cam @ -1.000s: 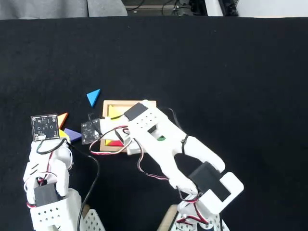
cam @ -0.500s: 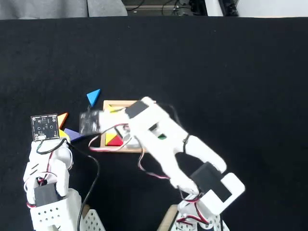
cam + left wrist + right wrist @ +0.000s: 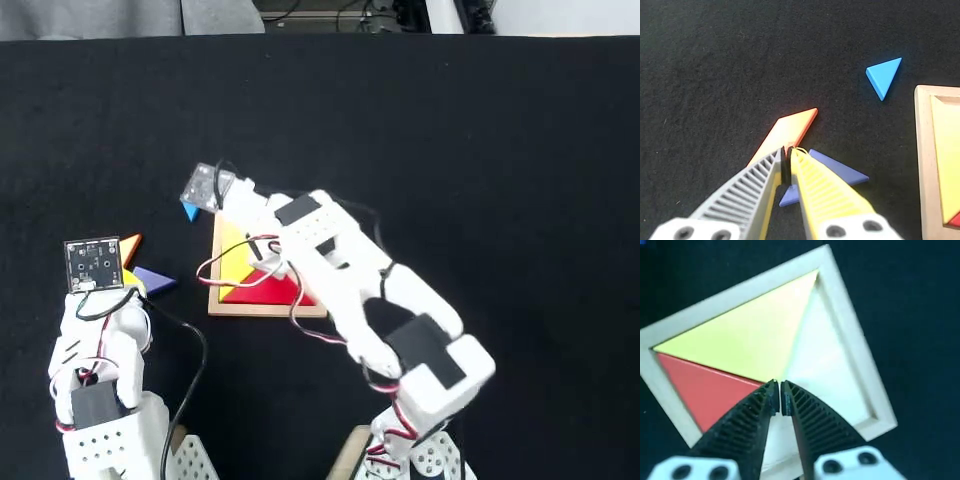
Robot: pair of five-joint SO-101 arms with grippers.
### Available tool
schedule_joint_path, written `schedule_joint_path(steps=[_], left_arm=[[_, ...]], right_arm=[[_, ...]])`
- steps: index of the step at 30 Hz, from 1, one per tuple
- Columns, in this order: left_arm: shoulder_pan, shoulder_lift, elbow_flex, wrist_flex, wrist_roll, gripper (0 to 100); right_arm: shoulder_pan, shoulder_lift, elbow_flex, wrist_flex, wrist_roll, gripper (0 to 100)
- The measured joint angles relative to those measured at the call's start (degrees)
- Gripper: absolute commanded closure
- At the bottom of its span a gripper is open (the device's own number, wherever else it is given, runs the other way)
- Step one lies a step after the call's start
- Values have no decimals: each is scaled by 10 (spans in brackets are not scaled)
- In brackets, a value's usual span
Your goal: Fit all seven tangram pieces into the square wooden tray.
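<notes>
The square wooden tray lies left of the table's centre and holds a large yellow triangle and a large red triangle. The rest of the tray floor is bare wood. My right gripper hangs shut over the tray's middle with nothing in it. To the tray's left lie an orange parallelogram, a purple triangle and a small light-blue triangle. My left gripper is shut, its tips where the orange and purple pieces meet.
The right arm stretches across the tray's far-right part, and its wrist camera partly covers the light-blue triangle. The left arm's base stands at the near left. Black cloth covers the table.
The right arm has swung away from me, so its wrist camera now sits by the light-blue triangle. More of the tray shows. The left arm has not moved.
</notes>
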Motion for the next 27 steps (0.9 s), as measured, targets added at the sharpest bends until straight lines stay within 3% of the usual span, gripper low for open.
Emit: schedule_joint_path(steps=[19,24,27], left_arm=[[0,0,0,0,0,949],[0,0,0,0,0,949],[0,0,0,0,0,949]], right_arm=[[4,40,-33,37,11,988],[11,-39,-34,99,11,988],[55,-113,-33,113,-11,988]])
